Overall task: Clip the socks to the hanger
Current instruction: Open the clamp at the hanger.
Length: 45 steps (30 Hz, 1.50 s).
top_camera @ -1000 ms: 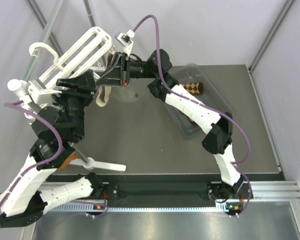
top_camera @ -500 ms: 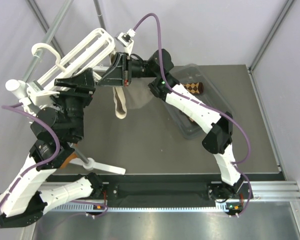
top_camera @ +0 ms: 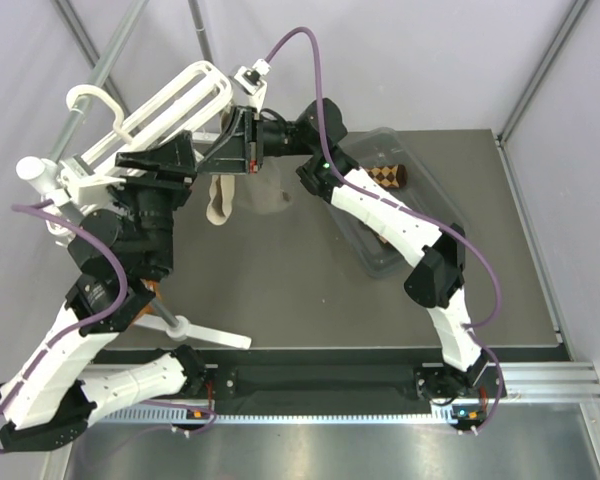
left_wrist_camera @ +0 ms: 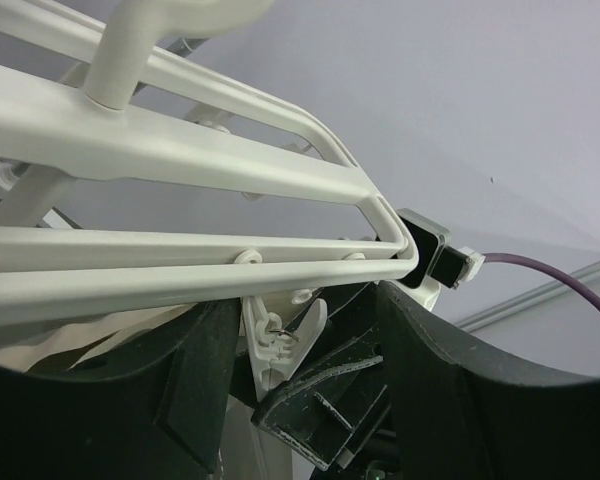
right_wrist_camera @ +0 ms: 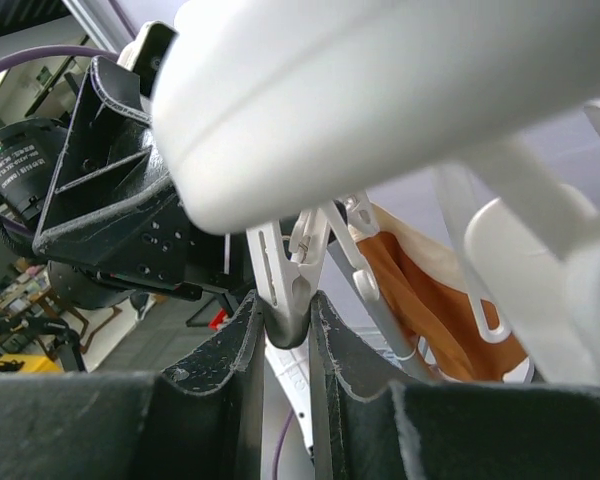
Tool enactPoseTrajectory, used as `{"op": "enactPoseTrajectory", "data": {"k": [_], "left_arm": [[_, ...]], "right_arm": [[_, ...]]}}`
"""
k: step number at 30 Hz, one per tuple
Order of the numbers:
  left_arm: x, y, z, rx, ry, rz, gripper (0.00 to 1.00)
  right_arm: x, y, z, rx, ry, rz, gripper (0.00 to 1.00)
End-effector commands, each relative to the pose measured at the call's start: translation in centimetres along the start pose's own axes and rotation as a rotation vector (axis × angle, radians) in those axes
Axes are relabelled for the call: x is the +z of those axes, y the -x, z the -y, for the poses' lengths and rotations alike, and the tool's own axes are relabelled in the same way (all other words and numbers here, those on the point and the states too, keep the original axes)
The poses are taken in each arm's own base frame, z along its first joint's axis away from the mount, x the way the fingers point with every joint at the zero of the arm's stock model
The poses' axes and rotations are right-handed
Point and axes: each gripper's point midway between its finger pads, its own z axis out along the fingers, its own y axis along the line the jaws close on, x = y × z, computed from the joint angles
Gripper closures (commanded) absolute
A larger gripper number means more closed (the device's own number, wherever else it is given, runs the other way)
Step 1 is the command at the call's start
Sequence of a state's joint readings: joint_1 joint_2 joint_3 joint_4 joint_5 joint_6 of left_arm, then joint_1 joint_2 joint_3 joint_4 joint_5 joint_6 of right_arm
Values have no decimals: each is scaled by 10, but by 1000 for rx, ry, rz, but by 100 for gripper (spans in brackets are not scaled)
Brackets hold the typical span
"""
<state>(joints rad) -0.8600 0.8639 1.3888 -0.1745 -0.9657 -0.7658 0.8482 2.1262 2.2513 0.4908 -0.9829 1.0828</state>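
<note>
The white hanger hangs at the back left. It fills the top of the left wrist view and of the right wrist view. My right gripper is shut on a dangling white clip, with a grey bit at the clip's tip between the fingers. A plain grey-beige sock hangs below it. My left gripper is open, its fingers wide apart either side of a clip. One argyle sock lies in the clear bin. The other argyle sock is not in view.
The clear plastic bin sits at the back right under my right arm. A grey metal pole carries the hanger's hook. A plain orange sock hangs from the frame. A white-based rod lies near the front left.
The hanger shifted slightly right and toward the front; the left gripper rose slightly and the right gripper held still. The grey-beige sock swung right under the right gripper, then back to hang straighter.
</note>
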Motion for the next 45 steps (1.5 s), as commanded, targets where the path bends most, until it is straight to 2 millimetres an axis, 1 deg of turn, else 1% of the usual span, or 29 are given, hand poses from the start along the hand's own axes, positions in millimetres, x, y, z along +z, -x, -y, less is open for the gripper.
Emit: {"op": "enactPoseTrajectory", "data": {"k": [1, 5, 8, 9, 10, 15, 16, 17, 18, 19, 20, 22, 23, 25, 26, 27, 28, 29, 32, 33, 34, 35, 37, 38, 45], "left_arm": [[0, 5, 15, -35, -43, -2, 38], [-1, -1, 14, 6, -65, -26, 41], [-2, -2, 10, 20, -62, -23, 47], [-2, -2, 10, 21, -61, -22, 51], [-3, 1, 10, 19, -63, -18, 53], [-3, 3, 10, 35, -64, -12, 65], [-3, 3, 9, 40, -61, -10, 80], [-3, 4, 9, 40, -60, -7, 92], [-2, 4, 8, 45, -54, -7, 100], [-2, 4, 7, 48, -49, -7, 100], [-2, 5, 7, 50, -45, -3, 100], [-2, 9, 6, 49, -34, 6, 100], [-2, 8, 5, 56, -30, 3, 100], [-3, 10, 5, 62, -28, 4, 100], [-3, 9, 4, 71, -27, 0, 100], [-2, 8, 3, 79, -23, -2, 100], [-3, 10, 3, 80, -25, -2, 100], [-3, 9, 2, 86, -21, -4, 100], [-5, 12, 2, 85, -24, -3, 100], [-6, 13, 0, 86, -21, -6, 100], [-7, 14, 0, 82, -23, -5, 100], [-7, 12, 1, 84, -29, -9, 100], [-8, 12, 2, 81, -40, -10, 100], [-8, 12, 4, 83, -51, -16, 100], [-10, 6, 9, 75, -92, -36, 100]], "right_arm": [[-2, 8, -23, -75, 51, -5, 100], [-2, 8, -20, -70, 44, -6, 100], [-2, 8, -21, -71, 46, -4, 100], [-1, 7, -21, -70, 48, -5, 100], [-2, 7, -18, -66, 43, -6, 100], [0, 5, -16, -62, 42, -4, 100], [1, 5, -17, -63, 44, -4, 100], [1, 6, -16, -66, 42, -2, 100], [1, 5, -17, -64, 42, -2, 98], [1, 6, -15, -64, 38, -1, 94], [1, 5, -14, -64, 37, -1, 85], [1, 5, -12, -66, 26, -4, 75], [1, 6, -11, -69, 20, -2, 64], [-1, 5, -6, -75, 0, -5, 55], [-1, 8, -8, -83, -5, 5, 52], [-2, 7, -5, -80, -13, 7, 46], [-4, 8, -3, -89, -21, 10, 43], [-4, 10, -5, -95, -24, 17, 38], [-3, 14, -7, -103, -20, 26, 34], [-2, 19, -12, -113, -10, 33, 34], [0, 20, -13, -113, -6, 34, 33], [3, 18, -10, -104, -6, 35, 32], [6, 20, -13, -108, 7, 40, 32], [7, 19, -9, -101, 4, 42, 33], [15, 16, -15, -89, 38, 54, 42]]}}
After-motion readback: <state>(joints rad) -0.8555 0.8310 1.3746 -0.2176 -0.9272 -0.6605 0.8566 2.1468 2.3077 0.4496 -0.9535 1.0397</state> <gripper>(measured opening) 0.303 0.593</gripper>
